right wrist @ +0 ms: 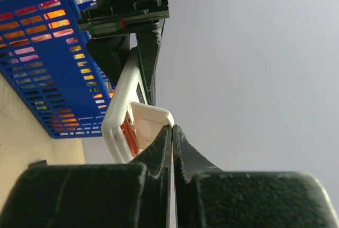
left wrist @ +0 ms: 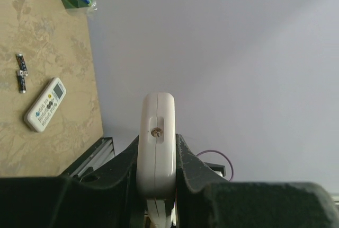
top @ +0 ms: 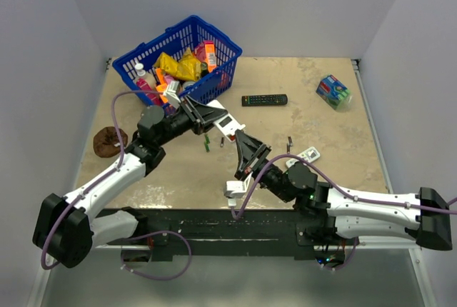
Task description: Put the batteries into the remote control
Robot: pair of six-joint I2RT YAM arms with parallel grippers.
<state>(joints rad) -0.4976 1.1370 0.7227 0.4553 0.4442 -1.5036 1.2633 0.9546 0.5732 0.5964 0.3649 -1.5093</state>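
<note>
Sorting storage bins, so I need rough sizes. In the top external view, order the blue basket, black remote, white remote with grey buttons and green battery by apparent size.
Largest to smallest:
1. blue basket
2. black remote
3. white remote with grey buttons
4. green battery
No two look alike in size.

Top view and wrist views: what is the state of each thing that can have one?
Left claw, shut on the small white rectangular remote control, held in the air.
Right claw, shut, tips at that remote's back.
Two slim dark batteries, lying loose, not loaded.
Blue plastic basket, upright, filled with packets.
Long black remote, lying flat.
White remote with grey buttons, lying face up.
</note>
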